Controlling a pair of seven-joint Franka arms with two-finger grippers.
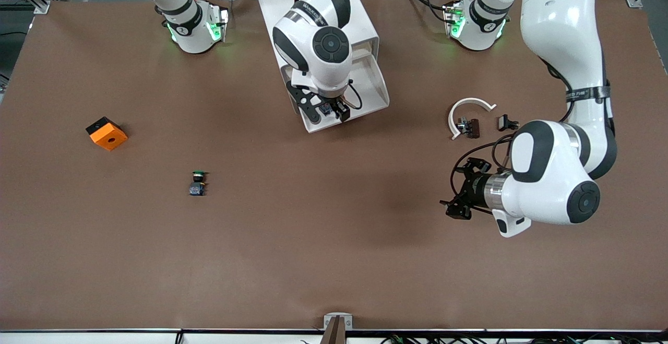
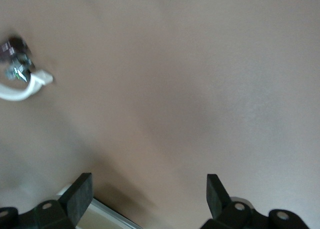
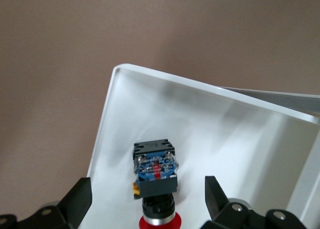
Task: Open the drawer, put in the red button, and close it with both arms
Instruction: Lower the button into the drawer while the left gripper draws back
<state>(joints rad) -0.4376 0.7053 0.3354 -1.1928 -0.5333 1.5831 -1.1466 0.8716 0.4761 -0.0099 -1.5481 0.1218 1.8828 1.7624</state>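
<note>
Brown bench [image 1: 334,260] spreads widest, nearest the camera. Over its bare cloth the left pincer [image 1: 459,190] hangs released and waiting, fingers [image 2: 80,191] spread with nothing between them. Next in size, the white cabinet [image 1: 360,25] has its drawer [image 1: 378,91] pulled open under the right pincer [image 1: 330,111]. That pincer hovers over the drawer, released, fingers [image 3: 80,196] wide apart. Directly below it, between the fingers but untouched, the red button [image 3: 156,181] lies on the drawer floor. An orange cube [image 1: 107,133] and a green button [image 1: 198,182] sit well apart from both pincers.
</note>
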